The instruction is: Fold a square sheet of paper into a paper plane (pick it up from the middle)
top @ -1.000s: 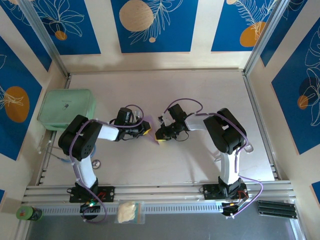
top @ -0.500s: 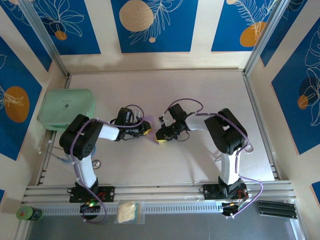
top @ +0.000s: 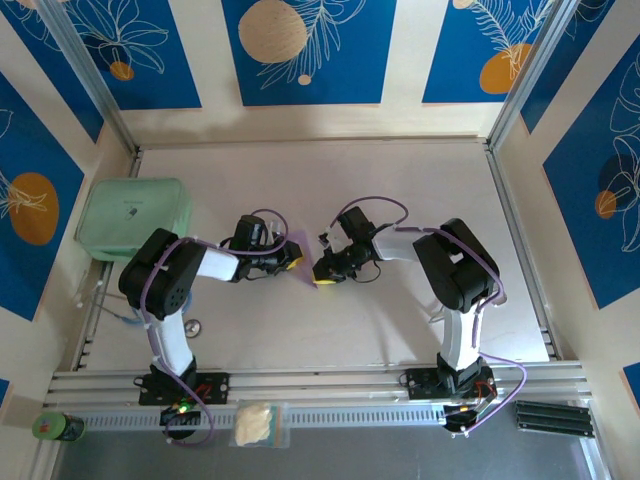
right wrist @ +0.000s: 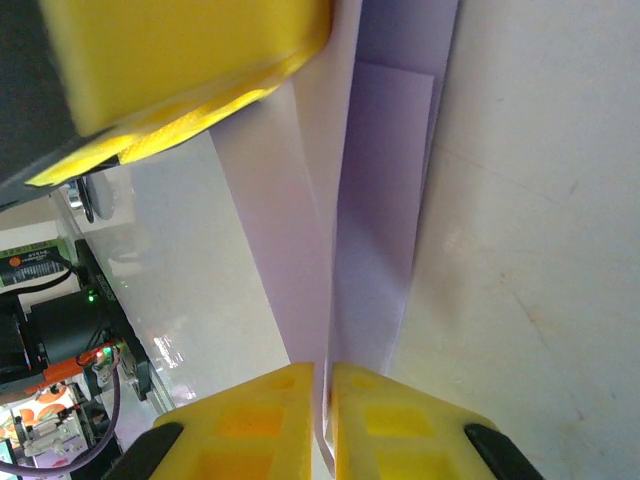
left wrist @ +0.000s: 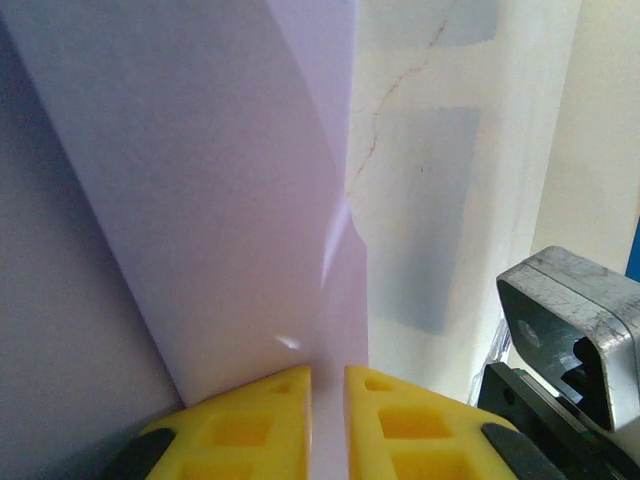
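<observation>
Left claw (top: 296,264) and right claw (top: 322,272) both clenched on paper plane (left wrist: 200,200), positions nearly as before.

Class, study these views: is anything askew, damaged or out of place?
Nothing stands out. The paper is folded with clean creases, no tear shows, and the left fingers and right fingers each pinch an edge of it.

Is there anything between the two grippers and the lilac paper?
Nothing visible stands between them. The left gripper and the right gripper each pinch the folded lilac paper directly, one from each side.
</observation>
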Robot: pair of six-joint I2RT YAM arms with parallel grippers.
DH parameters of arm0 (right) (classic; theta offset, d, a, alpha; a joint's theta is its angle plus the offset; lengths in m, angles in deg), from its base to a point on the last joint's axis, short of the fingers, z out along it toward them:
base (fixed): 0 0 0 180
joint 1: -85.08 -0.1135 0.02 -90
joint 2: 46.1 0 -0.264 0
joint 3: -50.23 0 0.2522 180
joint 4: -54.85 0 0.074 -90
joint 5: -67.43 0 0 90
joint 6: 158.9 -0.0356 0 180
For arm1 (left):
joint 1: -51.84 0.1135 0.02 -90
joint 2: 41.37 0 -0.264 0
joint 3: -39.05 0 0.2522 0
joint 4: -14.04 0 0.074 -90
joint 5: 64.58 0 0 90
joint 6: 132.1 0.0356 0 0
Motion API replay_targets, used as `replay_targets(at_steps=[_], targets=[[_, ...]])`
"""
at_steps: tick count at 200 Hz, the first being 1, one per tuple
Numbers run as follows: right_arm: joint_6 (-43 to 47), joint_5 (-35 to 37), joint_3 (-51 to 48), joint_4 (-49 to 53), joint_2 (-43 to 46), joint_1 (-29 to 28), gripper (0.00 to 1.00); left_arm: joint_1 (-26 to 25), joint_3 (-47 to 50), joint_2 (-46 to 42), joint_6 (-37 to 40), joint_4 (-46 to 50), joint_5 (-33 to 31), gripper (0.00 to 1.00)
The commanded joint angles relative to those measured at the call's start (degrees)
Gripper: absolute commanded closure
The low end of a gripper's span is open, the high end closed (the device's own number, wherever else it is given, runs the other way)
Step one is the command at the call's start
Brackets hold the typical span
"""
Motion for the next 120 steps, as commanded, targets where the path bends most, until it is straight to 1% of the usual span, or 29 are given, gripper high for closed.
replay_targets(at_steps=[1, 25, 54, 78, 102, 120], targets=[[0.1, -0.3, -0.5, 1.5, -1.2, -0.2, 0.87, 0.1, 0.2, 1.0, -0.2, -0.6, 0.5, 0.82], [0.2, -0.1, -0.4, 1.5, -2.0, -0.4, 0.87, 0.1, 0.3, 0.9, -0.3, -0.6, 0.5, 0.82], [0.2, 0.4, -0.3, 1.9, -2.5, -0.5, 0.9, 0.1, 0.2, 1.1, -0.4, -0.4, 0.4, 0.82], [0.3, 0.8, -0.2, 2.1, -2.5, -0.5, 0.9, 0.1, 0.1, 1.2, -0.4, -0.2, 0.4, 0.81], [0.0, 1.2, -0.3, 2.2, -0.3, -0.3, 0.85, 0.1, -0.1, 1.3, -0.2, 0.6, 0.3, 0.81], [-0.5, 3.2, -0.7, 2.6, 2.5, 0.0, 0.81, 0.1, -0.4, 1.3, -0.2, 1.0, 0.4, 0.8]])
